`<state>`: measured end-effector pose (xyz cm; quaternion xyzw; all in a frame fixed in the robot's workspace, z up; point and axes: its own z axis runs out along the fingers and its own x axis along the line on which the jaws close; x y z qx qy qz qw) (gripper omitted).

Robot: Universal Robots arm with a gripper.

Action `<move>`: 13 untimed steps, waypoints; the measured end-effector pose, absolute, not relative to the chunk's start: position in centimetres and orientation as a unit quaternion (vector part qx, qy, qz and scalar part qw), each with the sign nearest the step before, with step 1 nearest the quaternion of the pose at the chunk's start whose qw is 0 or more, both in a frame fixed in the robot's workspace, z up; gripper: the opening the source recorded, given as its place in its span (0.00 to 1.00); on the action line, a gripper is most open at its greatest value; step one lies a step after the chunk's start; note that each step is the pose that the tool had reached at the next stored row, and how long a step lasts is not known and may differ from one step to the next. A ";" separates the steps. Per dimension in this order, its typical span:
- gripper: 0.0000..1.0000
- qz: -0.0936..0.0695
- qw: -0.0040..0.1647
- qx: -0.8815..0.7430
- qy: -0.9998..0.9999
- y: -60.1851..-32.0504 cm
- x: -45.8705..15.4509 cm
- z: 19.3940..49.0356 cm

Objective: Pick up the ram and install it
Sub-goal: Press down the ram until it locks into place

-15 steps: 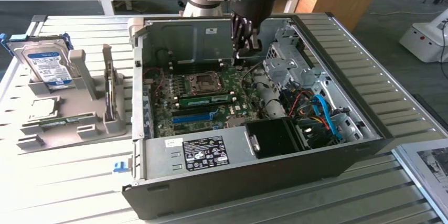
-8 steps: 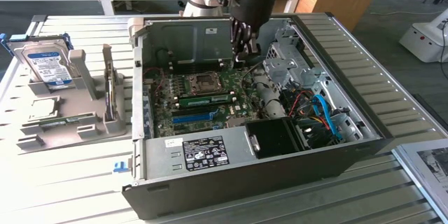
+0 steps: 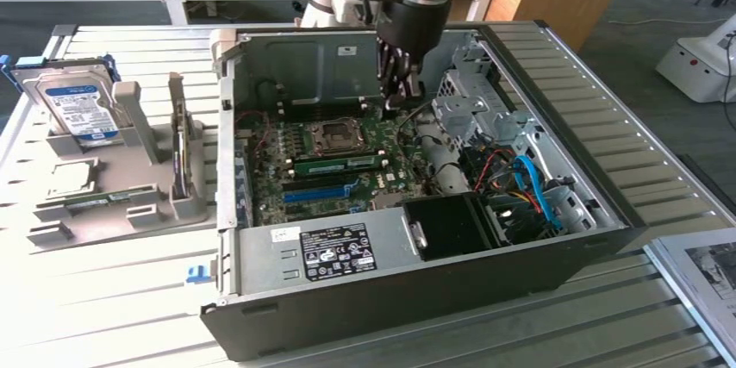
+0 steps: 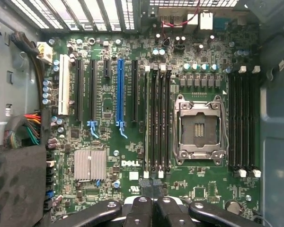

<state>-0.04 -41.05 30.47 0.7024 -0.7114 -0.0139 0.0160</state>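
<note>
Nearest, inside the open black computer case [image 3: 402,316], the long thin green circuit-board ram stick [image 3: 336,163] is seen standing on edge in a motherboard slot, its long axis running left to right in the exterior view. Farther back, toward the exterior view's right, the black gripper [image 3: 398,102] is held closed on nothing visible, above the board and apart from the ram stick.
</note>
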 end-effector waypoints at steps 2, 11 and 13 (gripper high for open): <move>0.11 -0.014 0.016 0.702 -0.711 -41.1 0.0 30.1; 0.11 -0.014 0.016 0.702 -0.711 -41.1 0.0 28.5; 0.11 -0.014 0.016 0.702 -0.711 -41.1 0.0 28.2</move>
